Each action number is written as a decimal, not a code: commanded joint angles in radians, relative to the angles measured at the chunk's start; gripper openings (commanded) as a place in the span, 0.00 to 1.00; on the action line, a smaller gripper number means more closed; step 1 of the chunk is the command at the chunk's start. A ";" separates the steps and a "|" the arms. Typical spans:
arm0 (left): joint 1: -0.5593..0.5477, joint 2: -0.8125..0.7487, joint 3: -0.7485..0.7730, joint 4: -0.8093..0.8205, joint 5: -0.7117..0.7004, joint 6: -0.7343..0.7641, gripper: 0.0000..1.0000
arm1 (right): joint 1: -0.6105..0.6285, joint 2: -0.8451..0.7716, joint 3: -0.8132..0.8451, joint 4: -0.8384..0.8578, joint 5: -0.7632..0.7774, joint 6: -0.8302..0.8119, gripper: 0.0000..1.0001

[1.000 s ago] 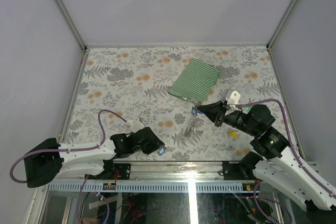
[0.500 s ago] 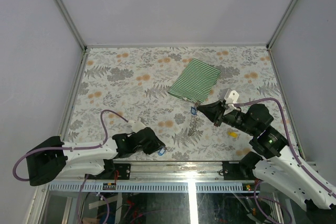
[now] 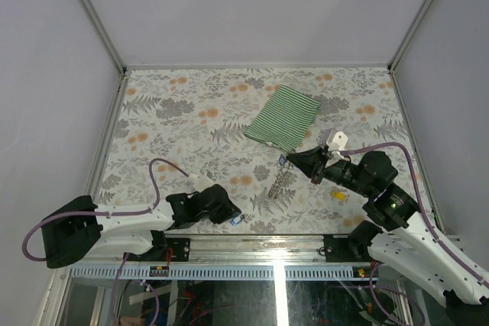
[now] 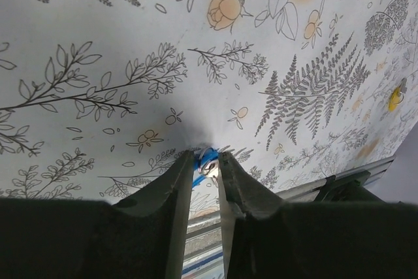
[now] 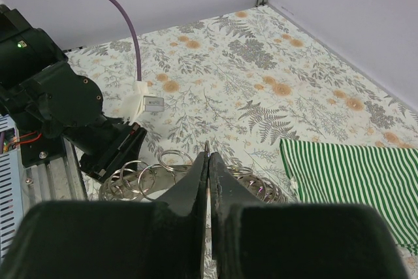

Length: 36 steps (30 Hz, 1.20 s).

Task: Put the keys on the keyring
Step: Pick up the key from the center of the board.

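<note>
My left gripper (image 3: 231, 217) sits low at the table's near edge, shut on a blue key (image 3: 237, 221). In the left wrist view the blue key (image 4: 204, 160) and its metal loop sit pinched between the fingertips (image 4: 181, 164). My right gripper (image 3: 290, 160) is shut on the keyring (image 3: 280, 182), a chain of silvery rings that hangs down to the table. In the right wrist view the jaws (image 5: 208, 156) pinch one thin ring, and other rings (image 5: 140, 176) lie left and right. Another blue key (image 3: 283, 161) is at the right fingertips. A yellow key (image 3: 337, 195) lies under the right arm. No red key shows.
A green-and-white striped cloth (image 3: 283, 116) lies behind the right gripper, and shows at the right of the right wrist view (image 5: 356, 174). The metal front rail (image 3: 252, 243) runs just near the left gripper. The left arm's black body (image 5: 62, 106) is left of the rings.
The right gripper has stayed still with the keyring, and the hanging chain has shifted a little. The left arm has crept slightly right with the blue key.
</note>
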State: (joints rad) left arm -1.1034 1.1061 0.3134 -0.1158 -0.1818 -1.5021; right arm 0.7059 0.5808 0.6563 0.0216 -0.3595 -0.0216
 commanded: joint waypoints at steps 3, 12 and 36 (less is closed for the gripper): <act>0.005 0.033 0.131 -0.098 -0.058 0.102 0.31 | 0.001 -0.010 0.006 0.112 -0.001 -0.005 0.01; -0.028 0.118 0.310 -0.377 -0.095 0.053 0.42 | 0.001 -0.049 0.001 0.094 0.011 -0.020 0.01; -0.137 0.293 0.435 -0.538 -0.152 -0.154 0.42 | 0.001 -0.148 -0.046 0.102 -0.044 0.040 0.01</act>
State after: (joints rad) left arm -1.2354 1.3827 0.7399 -0.6312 -0.2764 -1.6215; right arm 0.7059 0.4465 0.6048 0.0357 -0.3870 0.0025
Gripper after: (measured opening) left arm 0.434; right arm 0.017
